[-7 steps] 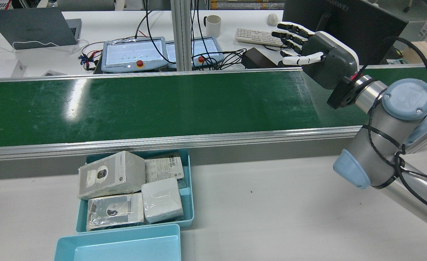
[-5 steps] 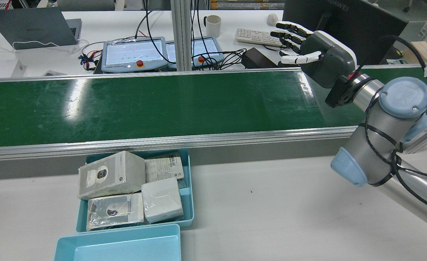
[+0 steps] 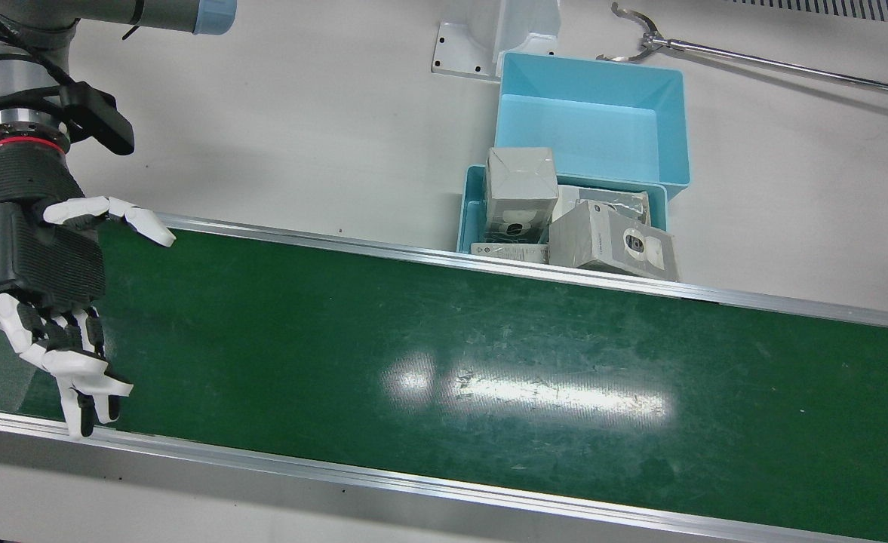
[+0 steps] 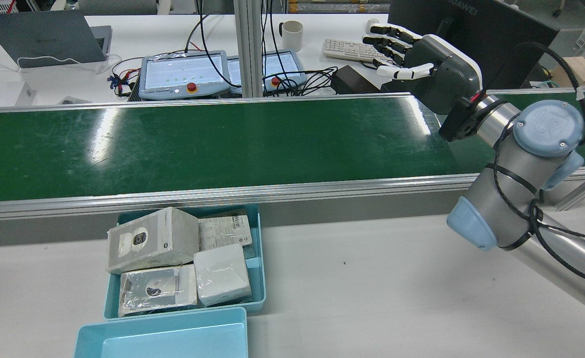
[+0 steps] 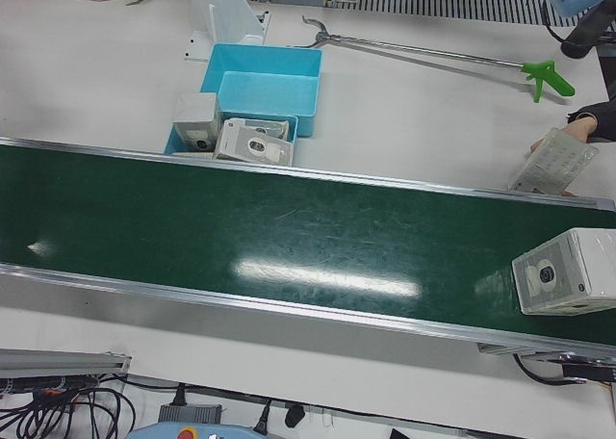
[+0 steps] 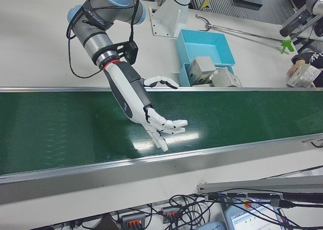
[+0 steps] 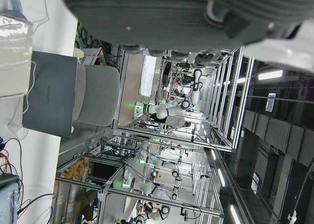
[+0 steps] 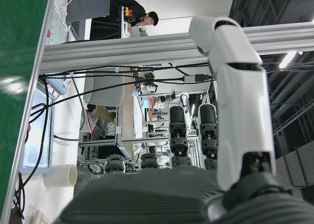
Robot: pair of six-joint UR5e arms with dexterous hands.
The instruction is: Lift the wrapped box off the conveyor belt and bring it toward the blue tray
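Note:
A wrapped box (image 5: 566, 283) with a camera picture lies on the green conveyor belt (image 5: 289, 237) at its far right end in the left-front view. My right hand (image 3: 40, 264) is open and empty, fingers spread, hovering over the other end of the belt; it also shows in the rear view (image 4: 431, 69) and the right-front view (image 6: 133, 96). An empty blue tray (image 3: 670, 121) stands beside the belt. Of my left hand, only a dark edge (image 7: 186, 13) shows in its own view; its fingers are hidden.
A second blue tray (image 4: 260, 278) against the belt's rail holds several wrapped boxes (image 4: 153, 238). A person's hand holds a wrapped pack (image 5: 556, 160) near the belt's end. A long reacher tool (image 5: 433, 52) lies on the white table. Monitors and cables stand beyond the belt.
My right hand and arm have shifted a little leftward and farther across the belt in the rear view, still open. The trays and their boxes have not moved.

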